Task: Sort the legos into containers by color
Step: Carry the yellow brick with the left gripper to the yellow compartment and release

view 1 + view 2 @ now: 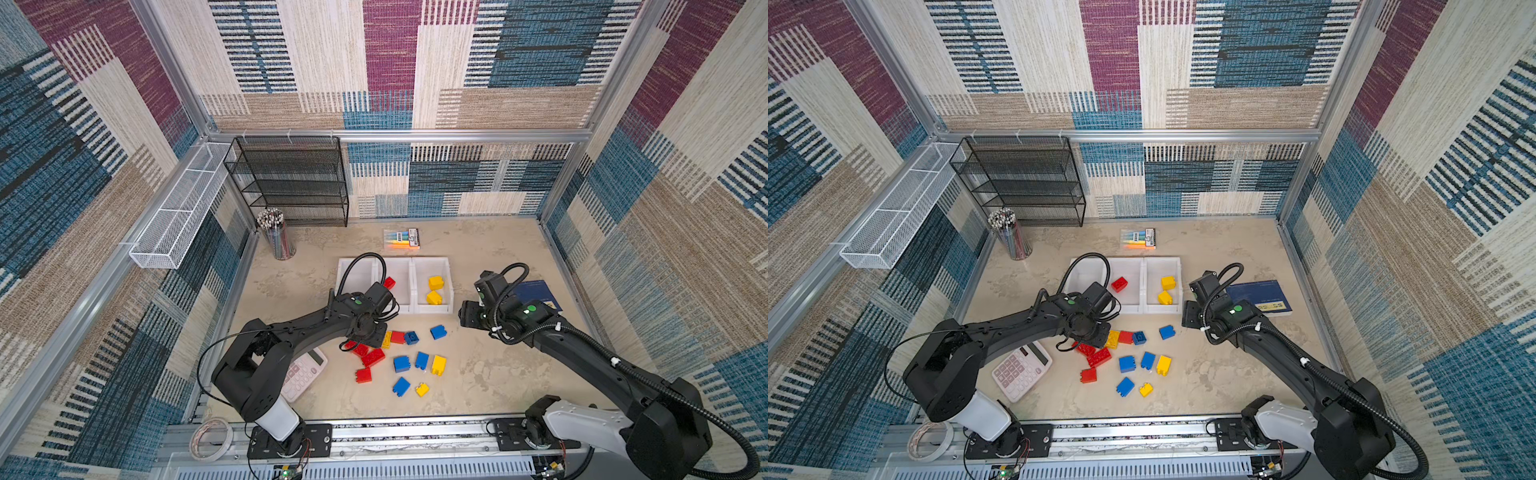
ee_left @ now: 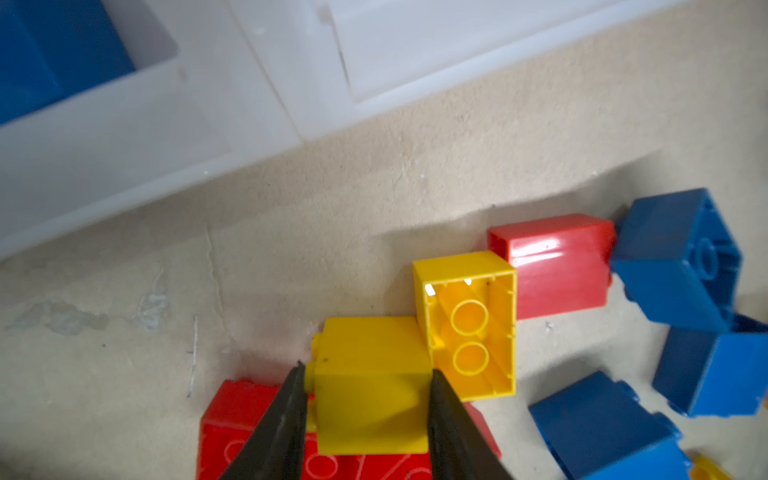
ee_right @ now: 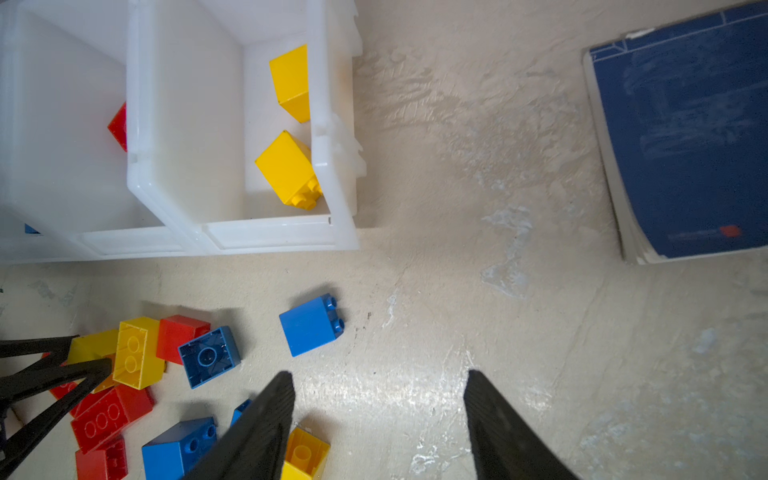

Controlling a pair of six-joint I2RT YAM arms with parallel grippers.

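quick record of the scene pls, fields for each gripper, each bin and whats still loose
left gripper: shut on a yellow brick
right gripper: open, empty, over bare table
left bin: a blue piece, blurred
middle bin: one red brick
right bin: two yellow bricks
loose bricks: red, blue and yellow, in front of the bins

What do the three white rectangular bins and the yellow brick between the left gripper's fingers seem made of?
White rectangular bins: likely moulded plastic; smooth, slightly translucent walls. Yellow studded brick in the left gripper: hard smooth plastic, probably; crisp moulded edges and studs.
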